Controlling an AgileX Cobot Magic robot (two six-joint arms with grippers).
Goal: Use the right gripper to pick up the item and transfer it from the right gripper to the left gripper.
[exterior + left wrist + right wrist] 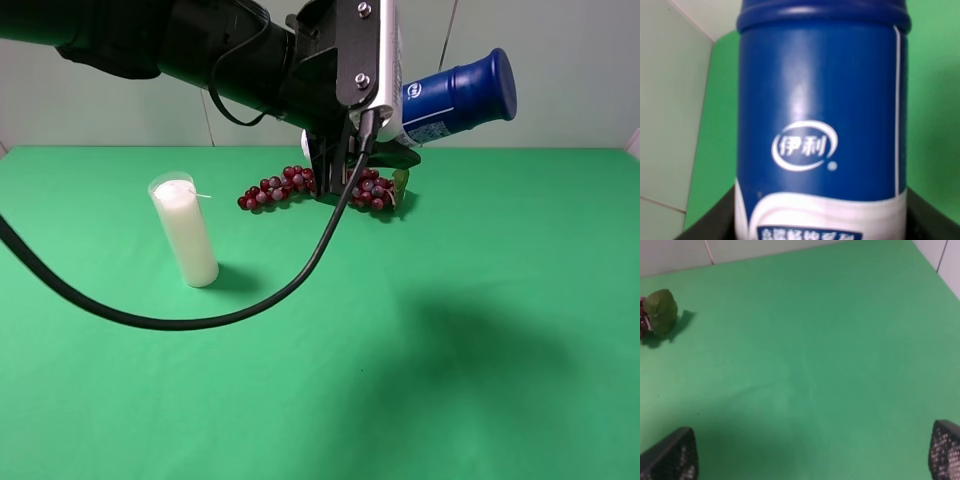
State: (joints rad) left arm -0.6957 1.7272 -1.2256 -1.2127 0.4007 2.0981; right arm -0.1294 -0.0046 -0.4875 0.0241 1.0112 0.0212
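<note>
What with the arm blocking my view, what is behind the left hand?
Grapes on the table, showing either side of the left hand; the bunch's middle is covered by it.

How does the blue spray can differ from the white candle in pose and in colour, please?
Pose: the spray can lies tilted, cap up and to the right in the high view; the candle stands upright.
Support: the left gripper holds the can in the air; the candle rests on the green table.
Colour: the can is dark blue and white; the candle is white in clear glass.
Both are cylinders.
</note>
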